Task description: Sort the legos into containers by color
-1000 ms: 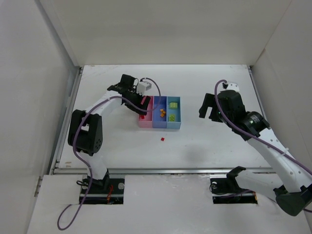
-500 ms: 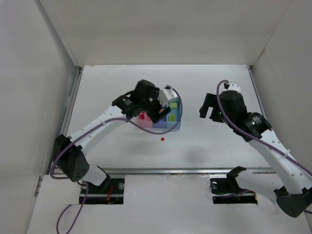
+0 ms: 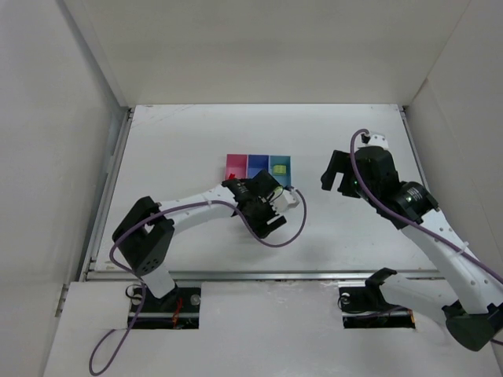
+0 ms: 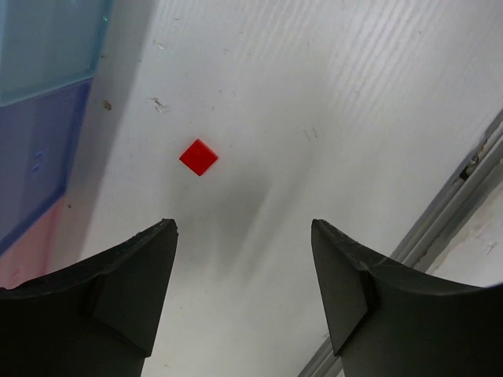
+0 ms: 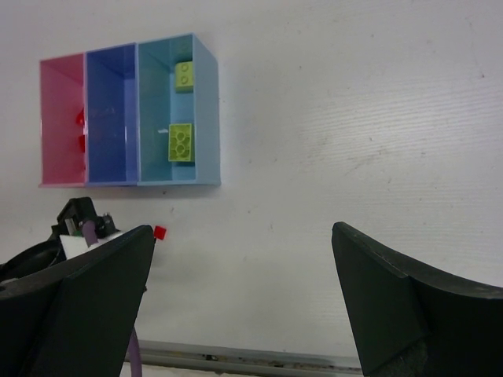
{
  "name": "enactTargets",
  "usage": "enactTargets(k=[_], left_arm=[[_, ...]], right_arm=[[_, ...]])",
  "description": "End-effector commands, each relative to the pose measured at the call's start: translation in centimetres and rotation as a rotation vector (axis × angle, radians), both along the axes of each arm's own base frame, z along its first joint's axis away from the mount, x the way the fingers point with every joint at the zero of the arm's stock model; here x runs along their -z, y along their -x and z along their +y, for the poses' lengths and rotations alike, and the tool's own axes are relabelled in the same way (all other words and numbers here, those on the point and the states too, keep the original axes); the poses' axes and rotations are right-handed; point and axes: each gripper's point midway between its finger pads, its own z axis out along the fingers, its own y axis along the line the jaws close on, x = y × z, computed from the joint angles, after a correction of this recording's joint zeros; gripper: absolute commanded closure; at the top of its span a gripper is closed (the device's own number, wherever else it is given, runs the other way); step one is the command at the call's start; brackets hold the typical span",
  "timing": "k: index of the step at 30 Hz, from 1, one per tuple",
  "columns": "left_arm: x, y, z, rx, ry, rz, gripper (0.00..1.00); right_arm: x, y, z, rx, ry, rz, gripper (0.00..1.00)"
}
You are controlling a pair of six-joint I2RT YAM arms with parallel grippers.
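Left gripper hangs open and empty, a red brick just up-left of frame centre; right gripper gapes open too.

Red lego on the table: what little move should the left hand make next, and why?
Probably lower the left hand a little toward the red lego. The hand is open and empty, and the lego lies loose on the table just ahead, outside the bins.

bin row: on bench
loose brick: 6 o'clock of bin row
two bricks: bin row's 3 o'clock compartment
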Motion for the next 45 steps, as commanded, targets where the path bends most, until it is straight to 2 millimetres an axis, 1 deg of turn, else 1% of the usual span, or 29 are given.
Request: enactTargets(k=[1,4,5,7,9,10,11,13,15,18,19,21,22,23,24,25,26,27,28,32,33,34,35,37,40,42,43,44,45], left_arm=[[-0.4,-0.9,-1.4,-0.114,0.068,0.026,0.34],[1.0,-1.1,-2.0,-0.13,0.073,0.047,0.33],[1.3,-1.8,-1.8,-0.162,0.054,0.019,0.33],[2.4,-2.4,-1.6,-0.227,0.03,0.017,0.32],[2.8,-3.3,-1.4,-0.279,0.017,0.004,0.32],[3.5,-3.3,-1.2,-0.313,-0.003,0.015,0.32],[3.4,-3.8,-1.4,-0.332,-0.002,0.006,0.32],[3.5,-4.6,-1.1,-0.378,-0.021,-0.026,0.3],[3.8,-4.8,-0.8,-0.403,-0.037,-0.036,0.3],[4.5,-4.1,-0.4,-0.411,-0.05,-0.012,0.3],[4.5,-3.9,-0.5,-0.404,-0.043,0.001,0.33],[4.6,-3.3,-0.6,-0.383,-0.042,0.028,0.41],[4.1,-3.1,-0.6,-0.379,-0.034,0.033,0.44],[4.2,-2.7,-0.4,-0.365,-0.034,0.045,0.45],[3.7,-2.6,-0.3,-0.365,-0.023,0.039,0.45],[4.3,-1.9,0.1,-0.359,-0.036,0.06,0.45],[3.8,-2.0,-0.3,-0.354,-0.009,0.058,0.47],[4.1,-1.8,-0.1,-0.354,-0.017,0.063,0.48],[4.1,-2.1,-0.4,-0.354,-0.009,0.058,0.52],[4.0,-3.2,-1.3,-0.34,-0.007,0.036,0.56],[4.5,-3.2,-1.1,-0.344,-0.024,0.036,0.59],[4.3,-3.3,-1.2,-0.344,-0.024,0.036,0.59],[4.8,-3.2,-1.1,-0.344,-0.036,0.043,0.59],[4.8,-3.0,-1.3,-0.326,-0.038,0.04,0.63],[5.3,-2.8,-1.2,-0.326,-0.046,0.044,0.64],[5.8,-2.9,-0.9,-0.331,-0.061,0.042,0.67],[5.2,-3.2,-1.3,-0.331,-0.056,0.039,0.7],[5.5,-3.1,-1.2,-0.331,-0.069,0.047,0.71],[5.6,-3.0,-1.0,-0.331,-0.077,0.051,0.74]], right_arm=[[-1.2,0.2,-0.1,0.013,-0.031,-0.036,0.0],[-1.2,0.2,-0.1,0.013,-0.031,-0.036,0.0],[-1.2,0.2,-0.1,0.013,-0.031,-0.036,0.0],[-1.2,0.5,-0.3,0.013,-0.029,-0.033,0.0],[-1.0,0.6,-0.5,0.02,-0.019,-0.027,0.0],[-1.4,0.7,-0.8,0.028,-0.021,-0.04,0.0],[-1.2,0.8,-0.9,0.028,-0.021,-0.04,0.0],[-1.2,0.8,-0.9,0.028,-0.021,-0.04,0.0],[-1.5,0.9,-1.0,0.028,-0.026,-0.048,0.0],[-1.5,0.9,-1.1,0.04,-0.029,-0.05,0.0],[-1.5,0.9,-1.1,0.04,-0.029,-0.05,0.0],[-1.5,0.9,-1.1,0.04,-0.029,-0.05,0.0],[-1.9,0.8,-1.0,0.04,-0.034,-0.057,0.0],[-1.9,0.8,-1.0,0.04,-0.034,-0.058,0.0],[-2.0,0.7,-0.9,0.04,-0.034,-0.058,0.0],[-2.0,0.7,-0.9,0.04,-0.034,-0.058,0.0],[-2.0,0.6,-1.1,0.049,-0.028,-0.061,0.0],[-2.1,0.4,-1.0,0.049,-0.028,-0.06,0.0],[-2.1,0.4,-1.0,0.049,-0.028,-0.06,0.0],[-1.9,0.3,-0.9,0.049,-0.022,-0.051,0.0],[-1.9,0.3,-0.9,0.049,-0.022,-0.051,0.0],[-2.2,0.2,-0.9,0.049,-0.027,-0.058,0.0],[-2.2,0.2,-0.9,0.049,-0.027,-0.058,0.0],[-2.1,0.4,-1.0,0.049,-0.022,-0.051,0.0],[-2.4,0.5,-1.2,0.057,-0.023,-0.063,0.0],[-2.4,0.5,-1.2,0.057,-0.023,-0.063,0.0],[-2.4,0.5,-1.2,0.057,-0.023,-0.063,0.0],[-2.4,0.5,-1.2,0.057,-0.023,-0.063,0.0],[-2.8,0.4,-1.2,0.057,-0.029,-0.071,0.0]])
